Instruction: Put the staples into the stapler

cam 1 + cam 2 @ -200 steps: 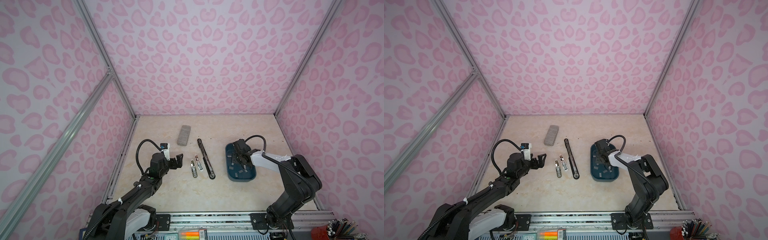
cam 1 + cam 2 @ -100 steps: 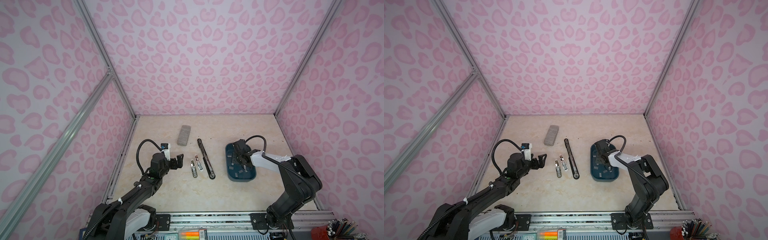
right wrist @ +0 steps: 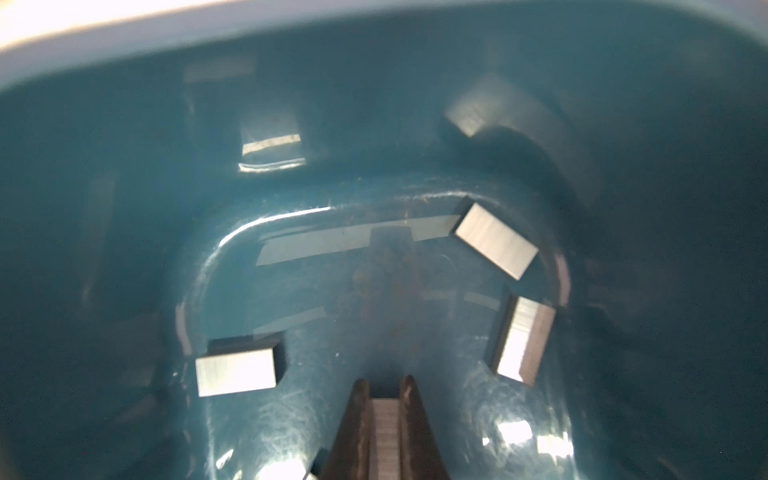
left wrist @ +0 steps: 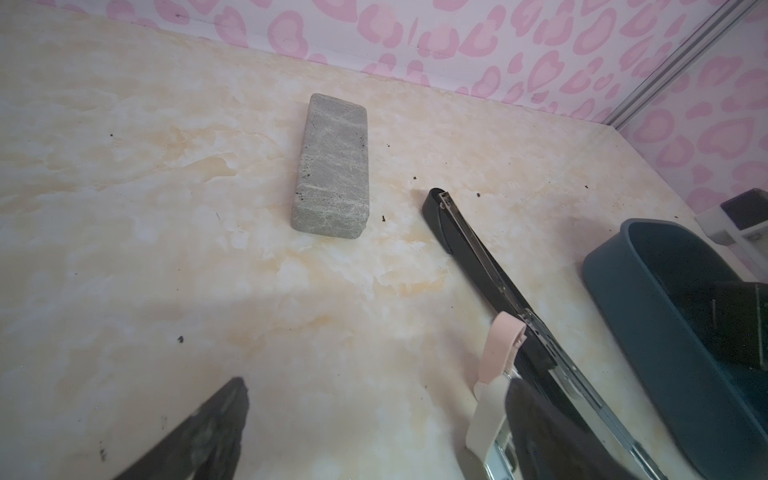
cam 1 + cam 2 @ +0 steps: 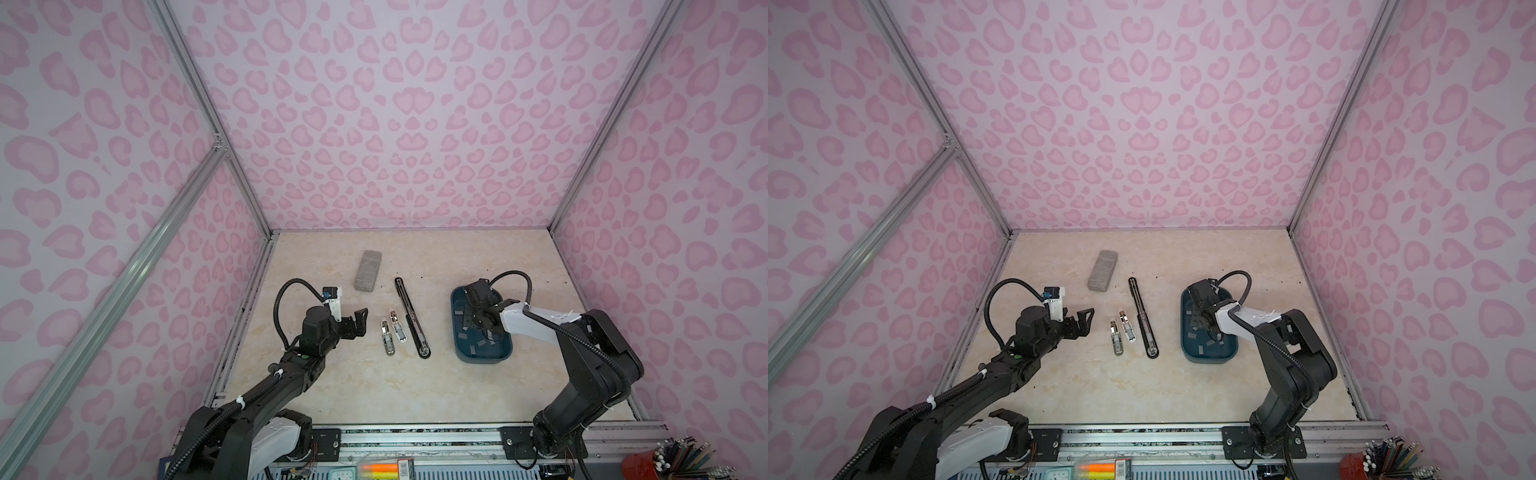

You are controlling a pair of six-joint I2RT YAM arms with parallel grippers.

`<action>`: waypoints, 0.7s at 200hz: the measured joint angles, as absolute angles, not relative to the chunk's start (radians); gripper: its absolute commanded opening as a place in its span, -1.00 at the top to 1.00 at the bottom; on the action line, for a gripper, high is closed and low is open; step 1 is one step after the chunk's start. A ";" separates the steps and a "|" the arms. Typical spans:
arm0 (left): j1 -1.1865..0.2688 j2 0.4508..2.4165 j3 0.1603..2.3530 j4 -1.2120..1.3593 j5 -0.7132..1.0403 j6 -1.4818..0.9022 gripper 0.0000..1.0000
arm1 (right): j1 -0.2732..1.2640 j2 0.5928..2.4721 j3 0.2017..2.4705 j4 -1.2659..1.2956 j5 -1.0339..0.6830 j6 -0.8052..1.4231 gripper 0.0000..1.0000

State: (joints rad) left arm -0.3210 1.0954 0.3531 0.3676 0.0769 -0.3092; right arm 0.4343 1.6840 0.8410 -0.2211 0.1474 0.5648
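One strip of staples [image 3: 384, 440] is clamped by the right fingers [image 3: 353, 432] in the tray [image 5: 482, 360] at frame right for the stapler [image 5: 410, 318], left fingers [image 5: 360, 321] held apart.

I'm counting one grey block [image 5: 368, 270], one black stapler [image 5: 411, 318], two silvery pieces [image 5: 387, 338], one blue tray [image 5: 484, 360], at least four staple strips [image 3: 494, 241].

The tray [image 3: 124, 216] is showing glossy, smooth teal plastic and throwing back highlights. The staples [image 3: 494, 241] are gleaming like finely ridged bright metal. The grey block [image 4: 332, 166] is looking rough, matt and stony. The table [image 4: 166, 257] is looking smooth, marble-patterned and faintly sheened. The stapler [image 4: 436, 216] is showing a matt black casing with a shiny metal rail.
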 measured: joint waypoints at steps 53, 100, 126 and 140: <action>-0.322 1.066 0.352 0.361 0.030 -0.313 -0.95 | 0.437 1.641 0.826 -0.247 0.132 0.564 0.85; -0.321 1.055 0.344 0.356 0.007 -0.316 -0.95 | 0.445 1.498 0.816 -0.281 0.167 0.550 0.85; -0.319 1.042 0.354 0.310 -0.001 -0.334 -0.95 | 0.478 1.392 0.807 -0.273 0.199 0.519 0.84; -0.315 1.007 0.372 0.247 -0.019 -0.375 -0.95 | 0.499 1.343 0.807 -0.259 0.203 0.501 0.83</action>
State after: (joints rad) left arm -0.3149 1.0065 0.3717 0.2474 -0.0193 -0.3752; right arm 0.4988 1.3430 0.8074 -0.2588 0.2031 0.5014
